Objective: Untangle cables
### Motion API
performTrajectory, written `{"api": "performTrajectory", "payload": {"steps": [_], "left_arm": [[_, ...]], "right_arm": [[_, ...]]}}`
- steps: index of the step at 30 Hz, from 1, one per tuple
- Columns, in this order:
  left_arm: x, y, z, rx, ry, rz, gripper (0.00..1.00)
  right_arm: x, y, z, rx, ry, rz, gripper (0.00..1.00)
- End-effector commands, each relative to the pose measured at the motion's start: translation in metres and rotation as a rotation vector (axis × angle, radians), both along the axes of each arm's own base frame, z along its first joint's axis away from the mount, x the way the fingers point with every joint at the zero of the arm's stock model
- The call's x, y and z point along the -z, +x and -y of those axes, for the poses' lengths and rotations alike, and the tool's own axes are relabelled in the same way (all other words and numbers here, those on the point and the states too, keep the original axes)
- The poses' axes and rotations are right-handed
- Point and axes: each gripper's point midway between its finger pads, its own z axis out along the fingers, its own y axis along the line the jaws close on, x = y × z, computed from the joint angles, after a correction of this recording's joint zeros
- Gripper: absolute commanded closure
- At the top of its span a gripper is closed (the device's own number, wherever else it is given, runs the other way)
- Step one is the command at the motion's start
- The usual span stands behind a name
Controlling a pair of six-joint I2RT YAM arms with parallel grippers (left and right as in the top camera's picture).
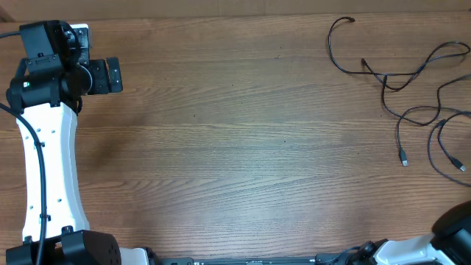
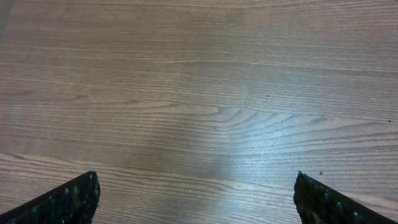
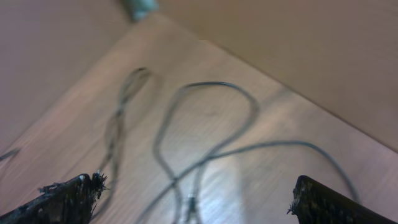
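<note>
Two black, stud-textured fingers (image 2: 81,198) of the left gripper (image 2: 196,186) stand wide apart at the lower corners of its wrist view, jaws open with nothing but wood grain between them; from overhead this left gripper (image 1: 103,76) sits at the far left corner of the table, at the end of a smooth white arm (image 1: 48,162) with a thick black wire running along it. The right gripper (image 3: 198,186) is spread just as wide and grips nothing, its dark fingers (image 3: 68,198) rough and frayed at the tips, hanging above the thin black flexible cables (image 3: 211,152), which lie blurred on the board in long loops that cross one another. Overhead, those cables (image 1: 388,79) sprawl at the far right of the table, several strands knotted where they cross, small plug ends lying loose, one strand reaching close to the far edge and others running out past the right border of the view. A broad stretch of brown wood-grain tabletop (image 1: 243,147), matt with a soft glare, lies between the left gripper and the cables, well apart. The right arm's black base (image 1: 456,224) shows at the near right corner. Beyond the table's far edge in the right wrist view lies a plain tan surface.
</note>
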Motion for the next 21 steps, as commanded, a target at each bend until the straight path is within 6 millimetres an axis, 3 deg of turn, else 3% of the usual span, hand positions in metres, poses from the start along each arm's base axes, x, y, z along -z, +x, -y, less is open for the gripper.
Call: {"api": "performTrajectory", "payload": {"steps": [1,6,10,16,21], "left_arm": [[-0.005,0.000,0.000,-0.010,-0.003,0.015,0.00],[-0.005,0.000,0.000,-0.010,-0.003,0.015,0.00],[-0.005,0.000,0.000,-0.010,-0.003,0.015,0.00],[-0.005,0.000,0.000,-0.010,-0.003,0.015,0.01],[-0.005,0.000,0.000,-0.010,-0.003,0.015,0.00]], "right_arm": [[-0.049,0.024,-0.053,-0.161,-0.097,0.064,0.00],[-0.058,0.058,-0.129,-0.340,-0.096,0.069,0.00],[-0.056,0.084,-0.204,-0.510,-0.079,0.063,0.00],[-0.054,0.104,-0.310,-0.724,-0.102,0.054,0.00],[-0.052,0.107,-0.351,-0.738,-0.212,0.009,0.00]]}}
